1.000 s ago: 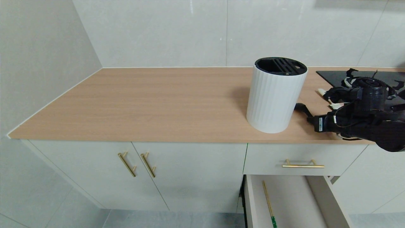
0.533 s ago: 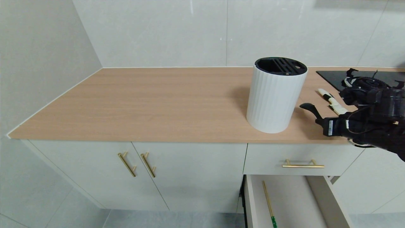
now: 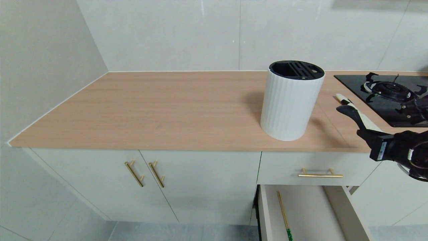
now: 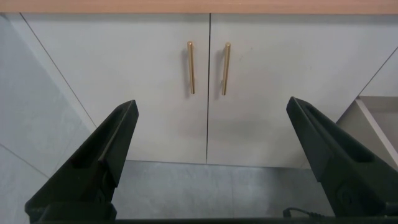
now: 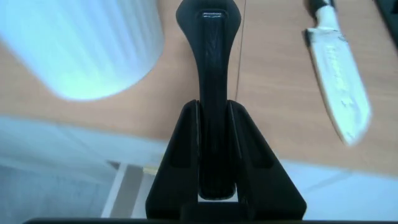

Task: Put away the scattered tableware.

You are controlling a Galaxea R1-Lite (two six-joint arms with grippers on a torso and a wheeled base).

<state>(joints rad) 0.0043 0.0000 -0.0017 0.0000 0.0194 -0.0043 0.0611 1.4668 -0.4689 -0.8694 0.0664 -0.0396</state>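
Head view has the wooden countertop (image 3: 167, 110) as its biggest thing, and on it stands the white knife holder (image 3: 289, 103) with a black slotted top. Under the counter, the open drawer (image 3: 311, 207) hangs out. The right gripper (image 3: 346, 110) has its jaws closed on a black spoon-like utensil, just above the knife (image 5: 336, 81), which lies flat between holder and stove. The left gripper (image 4: 211, 106) is spread wide and empty, facing the cabinet doors. I judge putting away the black utensil is next. The jaws should stay shut on it until it is over its place. I count one holder, one open drawer, one knife and one black utensil. The chopsticks (image 3: 282, 211) in the drawer may be one or a pair.
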